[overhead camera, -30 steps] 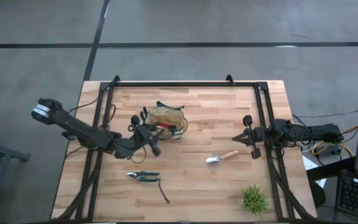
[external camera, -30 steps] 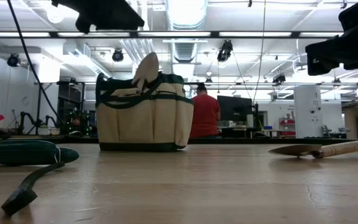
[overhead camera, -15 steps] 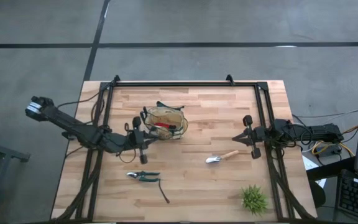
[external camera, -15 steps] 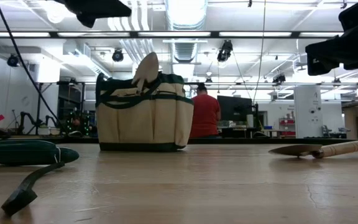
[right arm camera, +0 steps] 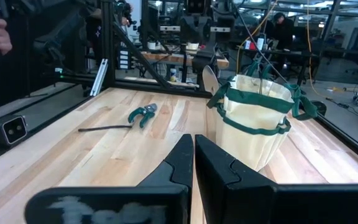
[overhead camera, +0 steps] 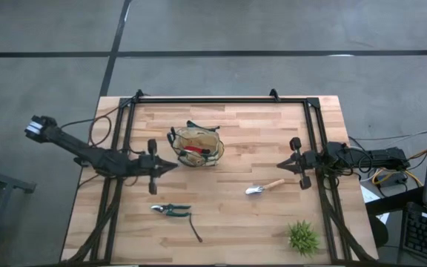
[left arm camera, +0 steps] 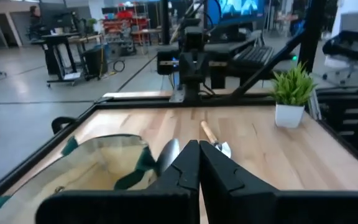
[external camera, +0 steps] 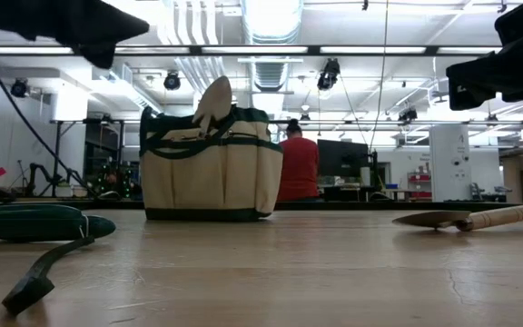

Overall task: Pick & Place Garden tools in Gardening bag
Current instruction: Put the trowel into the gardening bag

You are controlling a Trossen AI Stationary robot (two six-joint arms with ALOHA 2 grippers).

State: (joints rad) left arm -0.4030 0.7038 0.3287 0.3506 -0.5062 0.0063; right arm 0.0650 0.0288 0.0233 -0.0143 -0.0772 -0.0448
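High view: the gardening bag (overhead camera: 196,146) is seen standing on the desk (overhead camera: 228,222) toward its far side, a trowel blade rising from its mouth, while the loose trowel (overhead camera: 265,187) lies on bare wood right of centre, its long axis slanted, blade toward the near-left and wooden handle toward the far-right. The green-handled pruners (overhead camera: 170,211) lie left of centre toward the near edge, their long axis roughly across the desk, with open wood around them. The left tool (overhead camera: 170,167) is held with fingers together and empty just left of the bag, and the right tool (overhead camera: 280,165) is likewise closed and empty at the right rail.

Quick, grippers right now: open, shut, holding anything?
Left gripper: shut, holding nothing, beside the gardening bag.
Right gripper: shut, empty, waiting at the table's right side.
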